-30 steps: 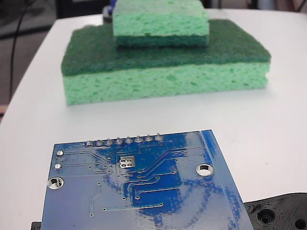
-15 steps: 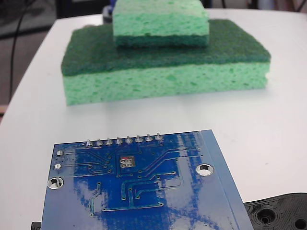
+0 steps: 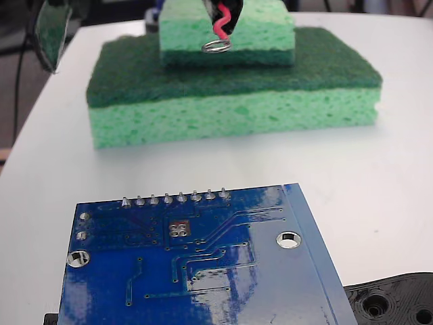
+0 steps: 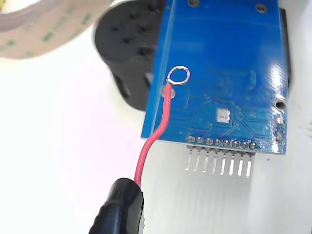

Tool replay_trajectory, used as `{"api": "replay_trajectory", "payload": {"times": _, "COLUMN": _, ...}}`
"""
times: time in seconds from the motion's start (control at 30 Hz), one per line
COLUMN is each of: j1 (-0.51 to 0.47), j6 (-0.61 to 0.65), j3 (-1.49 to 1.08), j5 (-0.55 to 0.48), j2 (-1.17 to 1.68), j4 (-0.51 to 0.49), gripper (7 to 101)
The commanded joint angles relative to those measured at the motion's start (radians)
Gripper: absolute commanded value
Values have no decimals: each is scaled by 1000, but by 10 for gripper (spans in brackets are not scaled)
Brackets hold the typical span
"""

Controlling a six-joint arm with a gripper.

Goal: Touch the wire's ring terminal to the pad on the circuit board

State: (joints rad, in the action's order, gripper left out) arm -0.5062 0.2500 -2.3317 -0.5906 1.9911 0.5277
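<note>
Fixed view, nearest first: the circuit board (image 3: 196, 264) lies glossy blue at the bottom of the frame, propped on a black plastic part (image 3: 396, 301), with the pad (image 3: 178, 229) a small silvery square just below the row of solder pins (image 3: 174, 198). Board and pad look rigid, so only a light touch should be needed; the propped board could rock if pushed hard. Beyond it, bare white tabletop (image 3: 379, 176) separates the board from two stacked green sponges (image 3: 230, 95), which stand behind rather than in the path. High up, in front of the upper sponge, hangs the ring terminal (image 3: 216, 46) on the wire (image 3: 222, 26), well apart from the pad. The wire looks thin, light and springy, so its curved end may flex on contact; the thick black sleeve (image 4: 119, 207) is the sensible place to hold it. Wrist view shows the ring over the board's left edge, left of the pad, near a mounting hole it could be mistaken for. A tape roll (image 4: 44, 24) sits off to the side. The tool's fingers are not fully visible, so I cannot tell how far they are open.
</note>
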Motion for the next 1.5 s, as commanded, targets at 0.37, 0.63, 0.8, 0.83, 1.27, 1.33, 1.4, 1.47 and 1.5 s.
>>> {"api": "replay_trajectory", "payload": {"times": 0.37, "j1": -35, "j6": 92, "j3": 120, "j5": -78, "j2": -176, "j4": 12, "gripper": 1003}}
{"api": "replay_trajectory", "payload": {"times": 0.63, "j1": -55, "j6": 126, "j3": 166, "j5": -92, "j2": -230, "j4": 46, "gripper": 1003}}
{"api": "replay_trajectory", "payload": {"times": 0.8, "j1": -84, "j6": 143, "j3": 175, "j5": -112, "j2": -233, "j4": 74, "gripper": 1003}}
{"api": "replay_trajectory", "payload": {"times": 0.83, "j1": -87, "j6": 147, "j3": 176, "j5": -114, "j2": -235, "j4": 78, "gripper": 1003}}
{"api": "replay_trajectory", "payload": {"times": 1.27, "j1": -72, "j6": 127, "j3": 158, "j5": -103, "j2": -245, "j4": 49, "gripper": 1003}}
{"api": "replay_trajectory", "payload": {"times": 1.33, "j1": -67, "j6": 123, "j3": 158, "j5": -100, "j2": -249, "j4": 41, "gripper": 1003}}
{"api": "replay_trajectory", "payload": {"times": 1.4, "j1": -66, "j6": 121, "j3": 158, "j5": -100, "j2": -255, "j4": 38, "gripper": 1003}}
{"api": "replay_trajectory", "payload": {"times": 1.47, "j1": -64, "j6": 120, "j3": 156, "j5": -100, "j2": -259, "j4": 31, "gripper": 1003}}
{"api": "replay_trajectory", "payload": {"times": 1.5, "j1": -63, "j6": 118, "j3": 155, "j5": -100, "j2": -262, "j4": 29, "gripper": 1003}}
